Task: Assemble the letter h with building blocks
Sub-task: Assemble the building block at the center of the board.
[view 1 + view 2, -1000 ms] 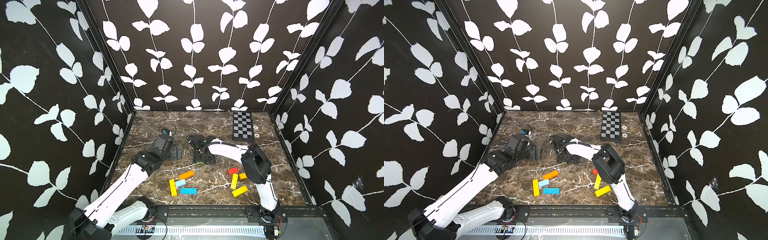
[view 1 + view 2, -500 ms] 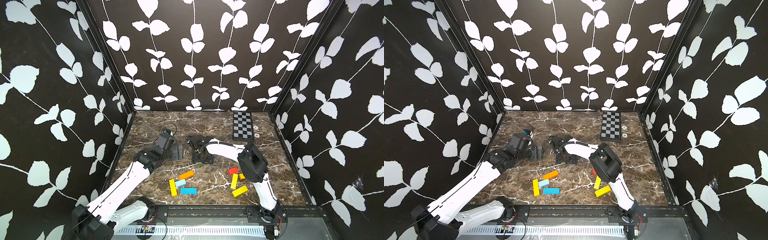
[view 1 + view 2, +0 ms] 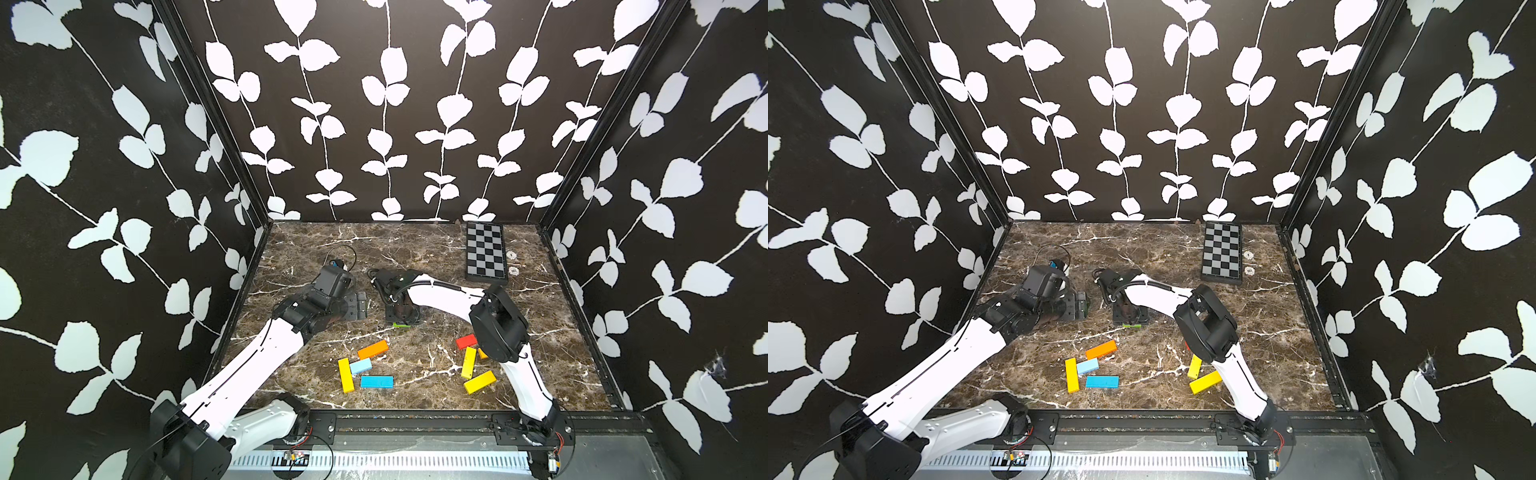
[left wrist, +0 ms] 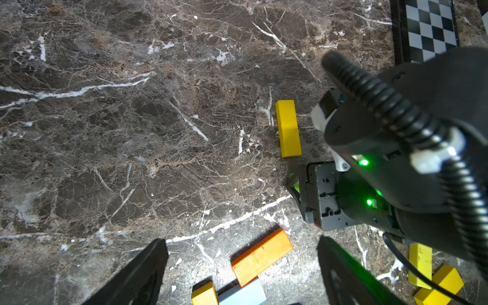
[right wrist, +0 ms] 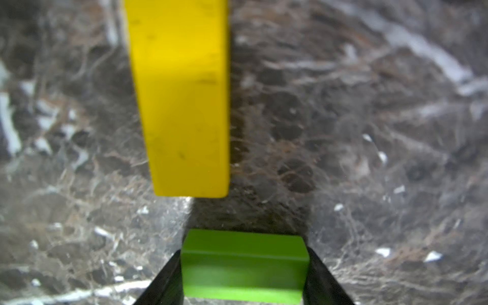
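The right gripper (image 5: 244,280) pinches the short glossy green block (image 5: 241,245) at the very tips of its fingers. Whether the block has left the brown marble tabletop (image 5: 369,132) cannot be told. A long glossy yellow block (image 5: 182,105) lies flat just ahead of those tips, apart from the green one. So shallow a hold could let the green block pivot or slip out, and pushing it forward could shove the yellow block askew. The left gripper (image 4: 240,241) hangs spread wide and empty close beside the right arm (image 4: 396,148), so the two could bump. Ten blocks show in all. Four are yellow, the three other yellow blocks (image 3: 345,375) (image 3: 468,362) (image 3: 480,381) lying behind both grippers, toward the bases. There are also a long orange block (image 3: 372,349), a short orange block (image 3: 482,354) half hidden by that arm, a short red block (image 3: 466,341), a long blue block (image 3: 376,381) and a short light blue block (image 3: 360,366). One black-and-grey chequered board (image 3: 485,254) lies well beyond the right gripper.
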